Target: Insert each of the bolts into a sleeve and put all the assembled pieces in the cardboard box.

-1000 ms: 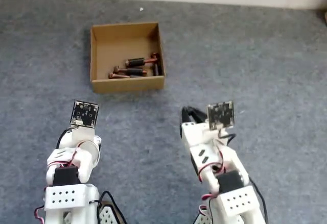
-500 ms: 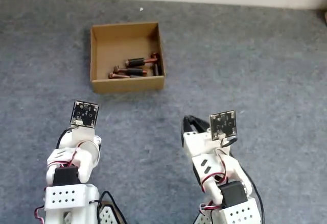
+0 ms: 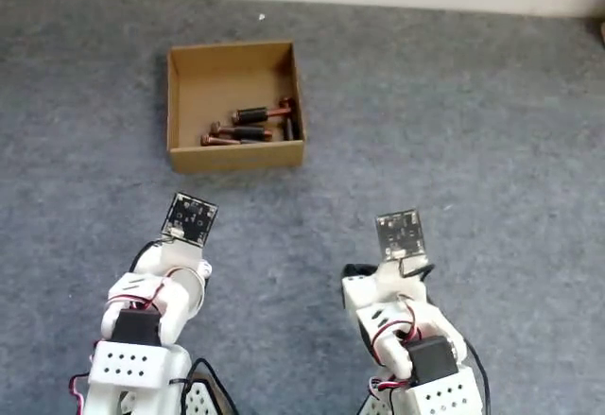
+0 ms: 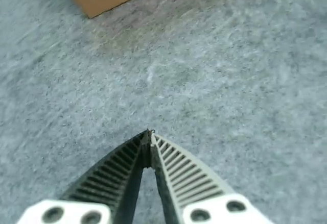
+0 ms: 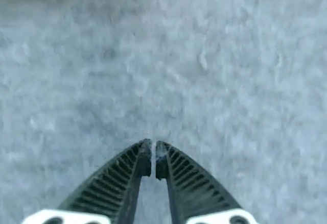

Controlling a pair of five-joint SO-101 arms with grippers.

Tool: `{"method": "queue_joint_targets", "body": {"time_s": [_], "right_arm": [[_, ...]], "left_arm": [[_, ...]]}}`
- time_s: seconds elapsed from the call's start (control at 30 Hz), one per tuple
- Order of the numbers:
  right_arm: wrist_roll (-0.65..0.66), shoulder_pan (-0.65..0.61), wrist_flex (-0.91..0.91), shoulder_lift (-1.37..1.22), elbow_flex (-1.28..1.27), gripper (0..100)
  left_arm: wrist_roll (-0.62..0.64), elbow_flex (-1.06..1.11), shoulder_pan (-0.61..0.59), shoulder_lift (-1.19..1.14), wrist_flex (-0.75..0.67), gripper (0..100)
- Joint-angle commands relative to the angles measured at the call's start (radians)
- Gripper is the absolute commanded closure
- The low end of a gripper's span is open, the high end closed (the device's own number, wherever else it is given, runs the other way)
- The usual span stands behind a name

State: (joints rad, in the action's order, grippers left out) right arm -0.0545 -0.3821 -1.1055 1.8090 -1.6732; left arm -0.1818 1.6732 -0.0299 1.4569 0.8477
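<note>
High view is showing the cardboard box (image 3: 236,158) sitting toward the far left of the grey desk (image 3: 492,131), and the task is looking finished or very nearly so. No loose bolt or sleeve is lying on the open desk, as far as I can see. Several assembled pieces are resting inside the box, bunched in its right half near the near wall. One copper bolt in a dark sleeve (image 3: 251,114) is lying across the middle, a second one (image 3: 234,135) is lying just nearer beside it, and a further dark piece (image 3: 292,128) is leaning along the right wall. The exact count is hard to tell, and the box's left half is showing bare cardboard. Both arms are sitting at the desk's near edge, well apart from the box. The left end effector (image 4: 148,134) is closed with its tips touching and is gripping nothing, hovering over bare desk. The right end effector (image 5: 152,145) is likewise pinched together and carrying nothing.
</note>
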Motion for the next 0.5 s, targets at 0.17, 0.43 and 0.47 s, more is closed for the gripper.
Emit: {"method": "queue_joint_targets", "body": {"time_s": [0.17,0.43,0.47], "right_arm": [[-0.009,0.013,-0.116,0.004,-0.11,98.5],[-0.009,0.013,-0.116,0.004,-0.11,98.5],[-0.009,0.013,-0.116,0.004,-0.11,98.5]], "left_arm": [[-0.005,0.031,0.012,0.153,0.012,100],[0.034,0.024,0.012,0.377,0.258,100],[0.034,0.024,0.012,0.371,0.267,100]]}}
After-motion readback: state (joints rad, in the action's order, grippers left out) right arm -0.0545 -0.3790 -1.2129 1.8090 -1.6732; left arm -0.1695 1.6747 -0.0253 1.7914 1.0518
